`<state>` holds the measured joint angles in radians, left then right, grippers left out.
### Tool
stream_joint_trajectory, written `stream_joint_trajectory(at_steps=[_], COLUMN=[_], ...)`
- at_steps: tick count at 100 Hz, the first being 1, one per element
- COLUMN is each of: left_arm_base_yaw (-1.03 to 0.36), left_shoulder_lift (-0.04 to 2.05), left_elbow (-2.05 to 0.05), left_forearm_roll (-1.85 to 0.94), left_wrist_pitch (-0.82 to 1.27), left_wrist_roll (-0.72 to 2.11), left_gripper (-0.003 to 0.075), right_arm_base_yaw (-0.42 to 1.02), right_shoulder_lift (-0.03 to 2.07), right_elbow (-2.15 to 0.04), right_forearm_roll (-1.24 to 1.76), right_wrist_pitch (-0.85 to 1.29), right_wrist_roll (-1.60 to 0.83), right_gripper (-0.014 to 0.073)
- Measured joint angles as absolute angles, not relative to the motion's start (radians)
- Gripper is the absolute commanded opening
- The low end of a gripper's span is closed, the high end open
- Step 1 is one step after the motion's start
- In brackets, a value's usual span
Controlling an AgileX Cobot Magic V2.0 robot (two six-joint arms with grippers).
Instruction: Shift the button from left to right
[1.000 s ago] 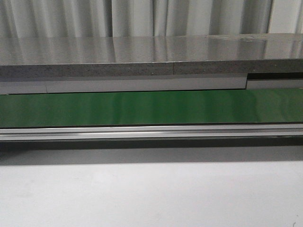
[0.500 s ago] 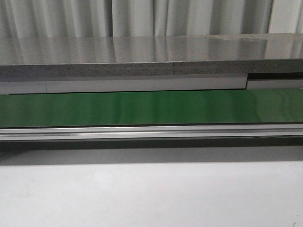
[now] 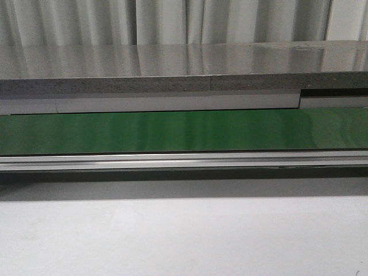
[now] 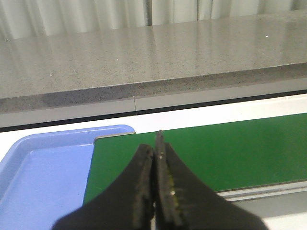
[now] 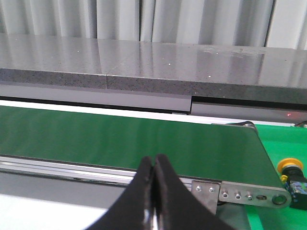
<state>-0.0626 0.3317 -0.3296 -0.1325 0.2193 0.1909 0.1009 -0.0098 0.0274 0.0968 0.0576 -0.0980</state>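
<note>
The button (image 5: 292,175), a yellow-orange cap on a black body, stands on a bright green surface just past the end of the belt, seen only in the right wrist view. My right gripper (image 5: 154,160) is shut and empty, hovering near the belt's metal rail, well short of the button. My left gripper (image 4: 154,143) is also shut with nothing in it, over the other end of the green belt (image 4: 206,153) beside a blue tray. Neither gripper shows in the front view.
A blue tray (image 4: 43,167) lies at the belt's left end. The green conveyor belt (image 3: 184,131) runs across the front view, with a metal rail (image 3: 184,161) in front and a grey stone ledge (image 3: 172,72) behind. White tabletop (image 3: 184,236) lies nearest.
</note>
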Motion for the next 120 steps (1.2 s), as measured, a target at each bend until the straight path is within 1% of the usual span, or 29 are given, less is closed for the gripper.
stream_joint_trajectory(at_steps=[41, 65, 95, 120], left_arm_base_yaw=[-0.063, -0.063, -0.046, -0.032], left_shoulder_lift=[0.332, 0.314, 0.166, 0.016], left_elbow=[-0.330, -0.309, -0.178, -0.064], left_forearm_roll=[-0.133, -0.093, 0.036, 0.062], left_wrist_pitch=[0.217, 0.124, 0.115, 0.115], left_wrist_roll=[0.191, 0.191, 0.040, 0.000], left_gripper=[-0.0019, -0.0019, -0.0019, -0.0019], right_arm_base_yaw=[0.101, 0.101, 0.101, 0.101], right_shoulder_lift=[-0.010, -0.010, -0.010, -0.010], right_elbow=[0.027, 0.027, 0.027, 0.027], right_forearm_roll=[0.097, 0.097, 0.097, 0.097], right_wrist_pitch=[0.058, 0.058, 0.058, 0.058], right_wrist_roll=[-0.098, -0.098, -0.098, -0.098], right_gripper=[-0.0068, -0.0068, -0.0068, -0.0068])
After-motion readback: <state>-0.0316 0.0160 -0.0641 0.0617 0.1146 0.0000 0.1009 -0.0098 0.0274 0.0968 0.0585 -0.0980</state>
